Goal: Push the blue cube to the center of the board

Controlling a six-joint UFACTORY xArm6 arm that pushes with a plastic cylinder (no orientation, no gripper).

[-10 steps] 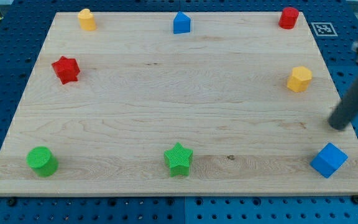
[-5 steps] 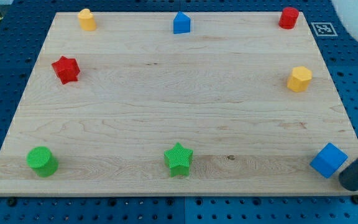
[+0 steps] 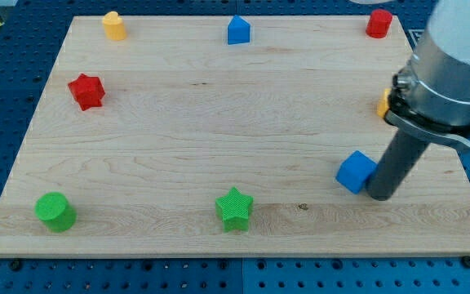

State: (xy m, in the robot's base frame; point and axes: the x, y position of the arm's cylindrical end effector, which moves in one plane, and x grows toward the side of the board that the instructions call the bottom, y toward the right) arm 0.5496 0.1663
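The blue cube (image 3: 355, 171) sits on the wooden board (image 3: 219, 122), right of the middle and a little toward the view's bottom. My tip (image 3: 379, 194) rests on the board right against the cube's right side, touching it. The dark rod rises from there toward the view's upper right into the arm's grey body (image 3: 451, 69).
Other blocks ring the board: a yellow block (image 3: 114, 25), a blue house-shaped block (image 3: 237, 30) and a red cylinder (image 3: 379, 23) at the top, a red star (image 3: 86, 91) at the left, a green cylinder (image 3: 55, 211), a green star (image 3: 234, 208), and a yellow block (image 3: 383, 104) partly hidden by the arm.
My tip swung around the cube's lower right and pushed it up and to the left, from the board's bottom right corner toward the middle. The arm now hides most of the yellow block.
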